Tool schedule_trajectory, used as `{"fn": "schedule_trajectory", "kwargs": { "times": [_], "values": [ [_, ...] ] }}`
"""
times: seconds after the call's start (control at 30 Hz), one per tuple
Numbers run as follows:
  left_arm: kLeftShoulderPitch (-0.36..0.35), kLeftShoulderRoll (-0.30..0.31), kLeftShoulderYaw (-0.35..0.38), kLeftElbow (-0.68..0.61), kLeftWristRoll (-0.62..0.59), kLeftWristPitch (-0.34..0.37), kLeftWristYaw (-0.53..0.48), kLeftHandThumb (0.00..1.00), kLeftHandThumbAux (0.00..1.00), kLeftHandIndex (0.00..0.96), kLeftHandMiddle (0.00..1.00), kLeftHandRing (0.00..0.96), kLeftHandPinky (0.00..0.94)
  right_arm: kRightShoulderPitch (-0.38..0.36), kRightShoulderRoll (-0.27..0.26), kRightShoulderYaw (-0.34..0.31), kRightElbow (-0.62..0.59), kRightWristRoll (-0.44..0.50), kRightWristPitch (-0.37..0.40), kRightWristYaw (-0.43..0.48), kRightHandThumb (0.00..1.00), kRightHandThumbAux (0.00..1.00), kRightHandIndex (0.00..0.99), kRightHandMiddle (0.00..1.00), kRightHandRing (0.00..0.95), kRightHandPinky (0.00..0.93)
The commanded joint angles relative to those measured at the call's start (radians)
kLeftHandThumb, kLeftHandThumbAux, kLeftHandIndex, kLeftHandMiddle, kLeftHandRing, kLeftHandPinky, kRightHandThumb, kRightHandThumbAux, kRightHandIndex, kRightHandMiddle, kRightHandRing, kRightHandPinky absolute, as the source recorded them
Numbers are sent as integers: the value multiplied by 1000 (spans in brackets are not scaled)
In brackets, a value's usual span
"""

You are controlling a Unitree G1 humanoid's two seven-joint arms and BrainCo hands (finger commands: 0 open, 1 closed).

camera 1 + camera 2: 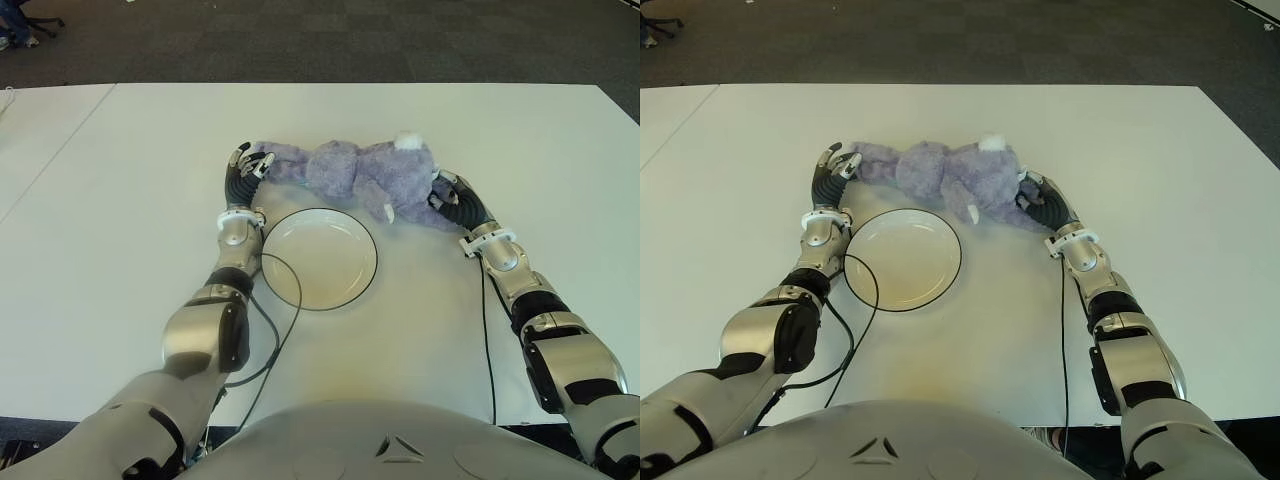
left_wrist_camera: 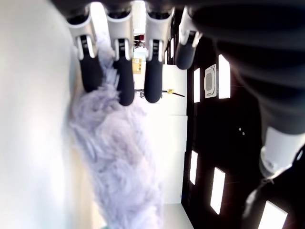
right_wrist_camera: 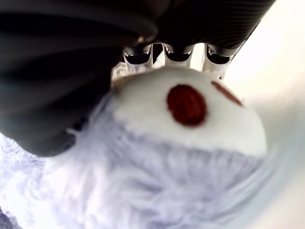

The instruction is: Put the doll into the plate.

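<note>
So the purple doll (image 1: pixel 365 178) isn't in the plate (image 1: pixel 318 258) yet, it's lying across the white table (image 1: pixel 120 200) just on the far side of it. The left hand (image 1: pixel 245 165) has its fingers curled onto the doll's left end, and the right hand (image 1: pixel 450 195) is wrapped around the right end, a white paw with red pads. What's left is the lift and the drop into the plate. No brands or writing I can read anywhere.

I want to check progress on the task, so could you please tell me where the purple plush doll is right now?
The purple plush doll lies on the white table, just beyond the plate, not in it, with the left hand at one end and the right hand at the other.
</note>
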Motion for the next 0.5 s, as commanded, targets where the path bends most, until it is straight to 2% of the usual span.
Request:
{"fn": "schedule_trajectory", "kwargs": {
  "times": [0.03,0.27,0.5],
  "values": [
    [193,-57,-3,134,-1,123,-9,0,578,161,305,319,300,5,21,-7,29,5,55,20,701,718,440,854,853,839],
    [193,-53,9,137,-11,130,-20,0,584,178,304,319,291,-27,10,-33,-122,-5,7,-35,702,718,439,865,867,866],
    [193,-54,6,137,-5,119,-14,0,585,172,297,312,283,-12,13,-38,-174,-34,-25,-97,703,718,439,874,876,878]
  ]
}}
